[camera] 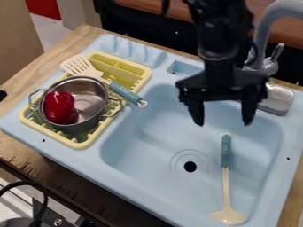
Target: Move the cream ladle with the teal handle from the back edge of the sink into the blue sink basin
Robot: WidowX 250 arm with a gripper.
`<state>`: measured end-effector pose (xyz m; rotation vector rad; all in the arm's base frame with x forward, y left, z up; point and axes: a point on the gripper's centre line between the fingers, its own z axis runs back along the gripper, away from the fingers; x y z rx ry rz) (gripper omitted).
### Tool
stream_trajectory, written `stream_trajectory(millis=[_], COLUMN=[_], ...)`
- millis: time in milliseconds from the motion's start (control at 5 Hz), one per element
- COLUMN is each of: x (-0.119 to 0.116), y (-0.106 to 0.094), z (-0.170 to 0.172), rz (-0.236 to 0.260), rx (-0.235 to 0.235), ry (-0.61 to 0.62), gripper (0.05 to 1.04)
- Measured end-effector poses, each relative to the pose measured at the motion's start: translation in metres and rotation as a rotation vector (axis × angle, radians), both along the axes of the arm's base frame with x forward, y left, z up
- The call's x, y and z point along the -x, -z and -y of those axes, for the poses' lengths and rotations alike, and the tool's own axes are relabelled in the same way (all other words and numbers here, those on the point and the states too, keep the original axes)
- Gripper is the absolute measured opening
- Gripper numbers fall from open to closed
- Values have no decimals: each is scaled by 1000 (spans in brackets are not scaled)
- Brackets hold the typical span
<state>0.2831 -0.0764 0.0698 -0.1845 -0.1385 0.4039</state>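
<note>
The black gripper (223, 120) hangs over the upper part of the light blue sink, its two fingers spread wide with nothing between them. Below it in the basin lies a ladle (225, 153) with a teal handle toward the gripper and a cream head near the basin's lower edge. At the left, a metal pot (90, 99) sits on a yellow dish rack (83, 144), and a red toy pepper (58, 107) is inside the pot. A slotted spatula (124, 92) with a cream head and teal handle lies across the rack beside the pot.
The sink's rim (77, 157) surrounds the basin, which has a dark drain hole (190, 166). A grey faucet (263, 35) rises at the upper right, close beside the arm. Wooden counter (21, 146) borders the sink, and a black cable (36, 188) curves at the lower left.
</note>
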Motion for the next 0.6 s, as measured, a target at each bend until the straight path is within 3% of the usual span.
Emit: stream_trajectory(millis=[200, 400, 600], x=[-13, -32, -49], y=[-12, -15, -15], z=[-20, -45, -69], rz=[15, 4, 55], rx=[-26, -81, -138], ry=[66, 148, 143], gripper=[999, 999, 999])
